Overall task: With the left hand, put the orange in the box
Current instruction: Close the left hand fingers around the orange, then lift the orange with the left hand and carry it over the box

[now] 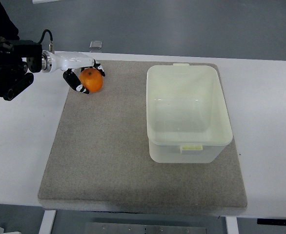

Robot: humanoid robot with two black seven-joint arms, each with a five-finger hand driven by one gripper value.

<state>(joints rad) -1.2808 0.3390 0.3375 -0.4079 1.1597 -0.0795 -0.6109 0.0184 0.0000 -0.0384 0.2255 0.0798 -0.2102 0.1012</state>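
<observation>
In the frame's upper left, the round orange fruit (91, 80) is wrapped by the white left hand (79, 73), fingers curled around it; it should be lifted clear before being carried right to the cream plastic box (221, 105).

A bulky black forearm (6, 68) with blocky housings is seen at the picture's left edge, joined through a silver metal wrist ring (46, 62) to the left hand (77, 68). The hand is shelled in glossy white, its fingers (74, 82) tipped and jointed in black, and a thin black cable (47, 36) is looped above the wrist
</observation>
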